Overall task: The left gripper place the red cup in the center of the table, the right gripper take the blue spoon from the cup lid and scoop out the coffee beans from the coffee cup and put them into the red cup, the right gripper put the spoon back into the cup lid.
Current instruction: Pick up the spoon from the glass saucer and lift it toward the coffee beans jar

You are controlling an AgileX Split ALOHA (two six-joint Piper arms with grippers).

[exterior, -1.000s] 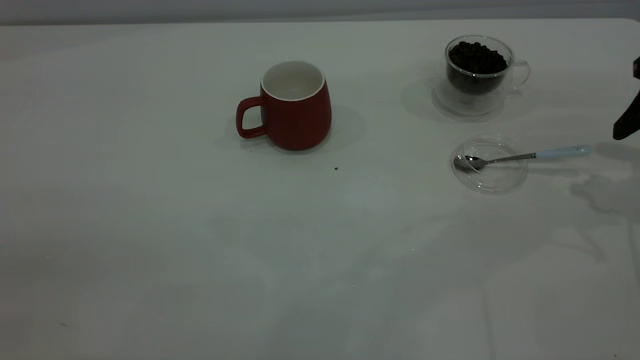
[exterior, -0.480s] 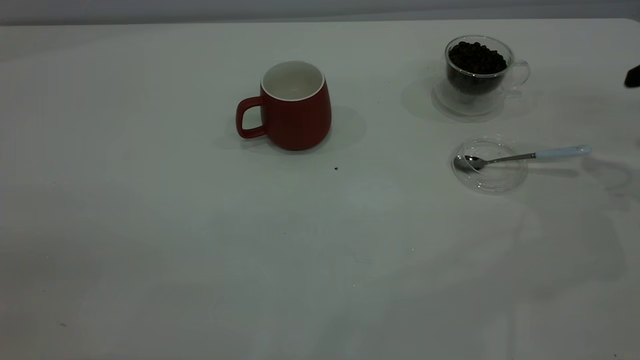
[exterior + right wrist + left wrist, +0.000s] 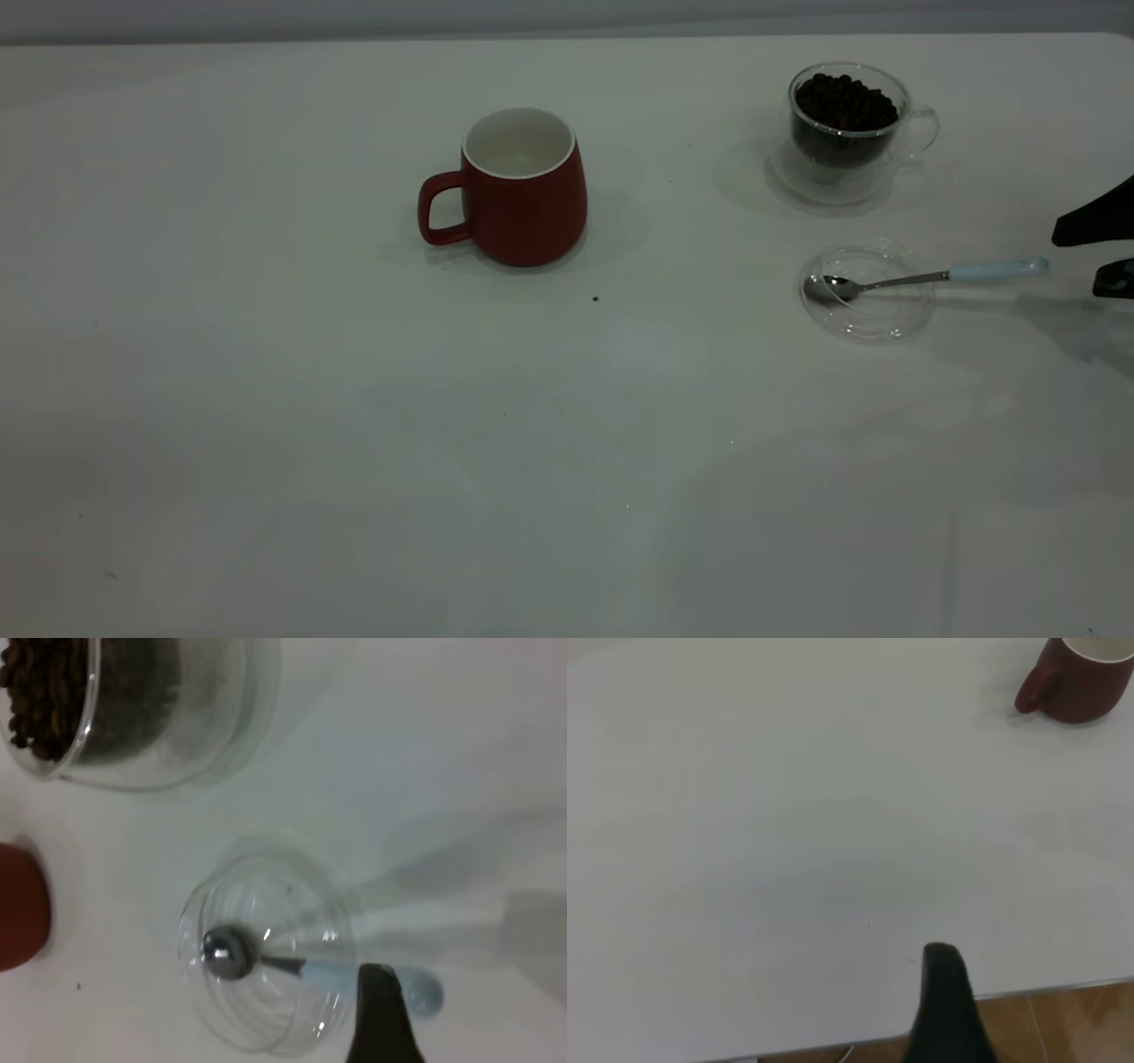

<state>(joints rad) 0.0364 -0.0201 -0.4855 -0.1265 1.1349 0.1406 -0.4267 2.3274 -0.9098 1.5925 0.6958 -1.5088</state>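
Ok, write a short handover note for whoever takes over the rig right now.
Right hand: open, at the blue spoon handle's end, not gripping.
Left hand: hangs near the table edge, away from everything.
Red cup: upright mid-table, looks empty.
Spoon bowl lies in the cup lid; coffee cup holds the coffee beans.
Done: cup placed.
Left: grasp, scoop, return spoon.

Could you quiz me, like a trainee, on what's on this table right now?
1. True or false: the red cup already holds beans.
2. Where does the blue spoon have its bowl? A) in the cup lid B) in the coffee cup C) flat on the table
3. Which tool is next to the spoon's handle?

Key
1. False; its inside shows white.
2. A.
3. The right tool, open at the table's right edge, not touching the spoon.
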